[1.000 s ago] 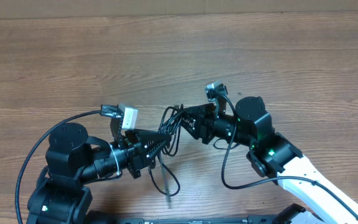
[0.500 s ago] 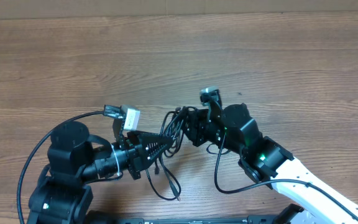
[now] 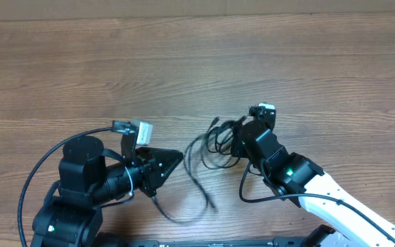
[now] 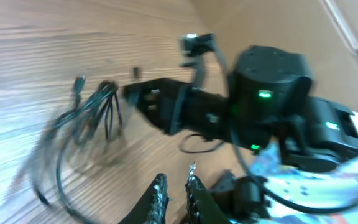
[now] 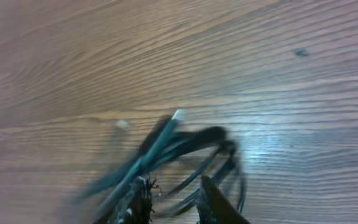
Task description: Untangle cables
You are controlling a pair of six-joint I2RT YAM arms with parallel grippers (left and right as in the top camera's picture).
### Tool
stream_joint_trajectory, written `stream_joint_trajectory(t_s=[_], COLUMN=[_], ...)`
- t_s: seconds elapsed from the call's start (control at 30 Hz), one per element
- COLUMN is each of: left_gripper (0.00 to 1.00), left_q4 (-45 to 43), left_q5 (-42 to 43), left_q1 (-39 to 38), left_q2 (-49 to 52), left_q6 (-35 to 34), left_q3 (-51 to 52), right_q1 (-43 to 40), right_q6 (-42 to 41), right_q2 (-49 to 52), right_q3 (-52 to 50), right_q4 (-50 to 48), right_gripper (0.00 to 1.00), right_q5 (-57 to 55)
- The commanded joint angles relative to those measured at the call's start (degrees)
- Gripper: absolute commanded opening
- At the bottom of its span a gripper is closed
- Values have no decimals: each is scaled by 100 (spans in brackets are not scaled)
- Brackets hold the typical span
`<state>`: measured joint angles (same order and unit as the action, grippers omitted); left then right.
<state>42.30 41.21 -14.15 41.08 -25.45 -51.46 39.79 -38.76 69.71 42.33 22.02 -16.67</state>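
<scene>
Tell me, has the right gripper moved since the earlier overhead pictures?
Yes. Along the grain of the table in the overhead view, the right gripper has moved toward the picture's right edge, away from the left gripper, pulling the cables along.

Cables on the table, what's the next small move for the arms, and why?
Probably bring the left gripper to the loose strand trailing from the cables and pinch it. The right gripper has the looped bundle between its fingers, one strand lies free on the table, and the left gripper looks empty.

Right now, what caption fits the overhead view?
Right gripper holds tangled cables at a wooden table; left gripper nearby.
</scene>
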Motion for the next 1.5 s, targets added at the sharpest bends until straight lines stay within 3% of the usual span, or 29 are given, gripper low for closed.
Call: stream_joint_trajectory(t_s=[0.0, 0.13, 0.3, 0.4, 0.5, 0.63, 0.8, 0.93, 1.03, 1.1, 1.17, 1.23, 1.3, 1.4, 1.47], left_gripper=[12, 17, 42, 50, 60, 62, 58, 58, 58, 58, 34, 29, 32, 58, 66], left_q4=[177, 330, 337, 334, 334, 289, 273, 208, -33, -240, -409, -459, -494, -562, -710], left_q5=[-837, -1176, -1180, -1182, -1185, -1182, -1176, -1182, -1187, -1187, -1250, -1497, -1773, -1969, -1954], left_q1=[9, 9, 9, 9, 9, 9, 0, -138, -343, -507, -699, -914, -1128, -1357, -1471], left_q2=[-26, -24, 0, 107, 315, 741, 1493, 2166, 2745, 3121, 3501, 3875, 4236, 4734, 5014], left_q6=[118, 101, 94, 74, 76, 44, -544, -852, -1213, -1539, -1939, -2496, -2931, -3532, -3707], left_q3=[-151, -151, -151, -151, -151, -151, -151, -151, -151, -151, -151, -151, -151, -151, -151], right_q1=[-2, -2, -2, -2, -2, -2, -9, -13, -13, -13, -13, -13, -13, -11, -11], right_q6=[-48, -44, -22, -26, -22, -24, -81, -1056, -1773, -1982, -1998, -1998, -1998, -1998, -1998], right_q2=[-9, -9, -9, -11, -11, -9, -57, -295, -529, -651, -715, -737, -734, -734, -734], right_q3=[-11, -11, -11, -11, -11, -11, -11, -11, -11, -11, -11, -11, -11, -11, -11], right_q4=[59, 136, 179, 173, 173, 356, 1292, 2345, 2855, 2979, 2975, 2957, 2962, 2962, 2968], right_gripper=[24, 26, 32, 37, 48, 50, 49, 50, 61, 61, 61, 61, 61, 61, 62], right_q5=[-323, -157, 385, 675, 881, 1113, 741, 131, 17, 17, 20, 31, 114, 219, 238])
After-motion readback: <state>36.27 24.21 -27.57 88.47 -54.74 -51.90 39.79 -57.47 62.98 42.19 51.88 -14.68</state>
